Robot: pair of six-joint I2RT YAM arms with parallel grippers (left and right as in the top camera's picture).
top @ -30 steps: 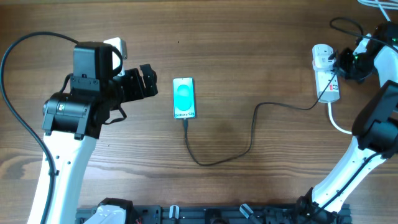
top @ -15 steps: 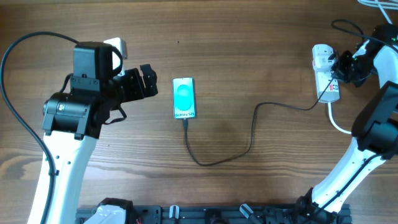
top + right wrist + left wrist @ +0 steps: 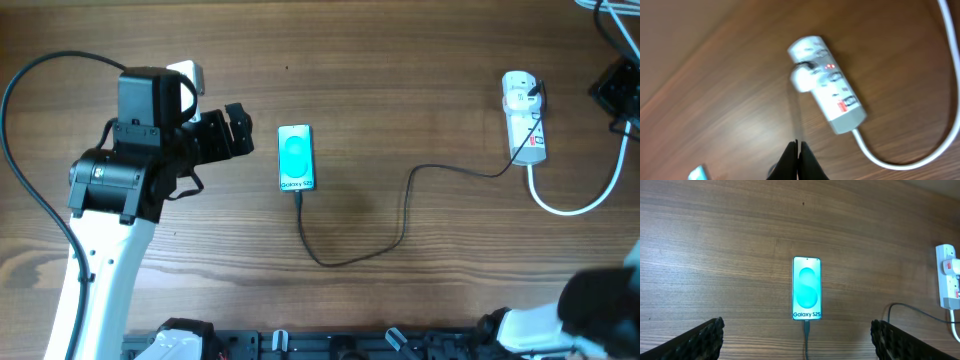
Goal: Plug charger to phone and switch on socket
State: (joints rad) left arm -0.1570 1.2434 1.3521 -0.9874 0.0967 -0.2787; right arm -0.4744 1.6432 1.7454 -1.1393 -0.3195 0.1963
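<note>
Since the thin black charger cable [image 3: 405, 215] already meets the lower short edge of the small teal-screened smartphone [image 3: 295, 157], I judge that what remains is to draw back from the just-pressed switch on the white elongated power strip [image 3: 523, 130].

That turns on the right pincer [image 3: 797, 148]. Its two dark fingers are clenched together on nothing. In the right wrist view the strip lies toward 1 o'clock from the tips, apart from them, with bare table between. The strip's long axis there runs from about 10 o'clock to 4 o'clock, and its red switch marks face up. A small red glow shows near the far end, though I cannot tell whether it means the strip is on. A round white adapter plug [image 3: 802, 79] sits in the outlet nearest 10 o'clock. The switches lie beyond it toward 4 o'clock, so the adapter and the black lead rising from it stand closest to any approach.

Seen from overhead, the strip runs roughly 12 to 6 at the 3 o'clock side of the brown wood-grain table [image 3: 420, 80]. The phone lies parallel to it near the middle, well apart. A thicker white cord [image 3: 570, 208] leaves the strip's 6 o'clock end and curves off toward 3 o'clock.

The left pincer [image 3: 243, 130] hangs released, fingers spread wide, just at 9 o'clock of the phone. It is far from the strip, so the right arm is the nearer one.
</note>
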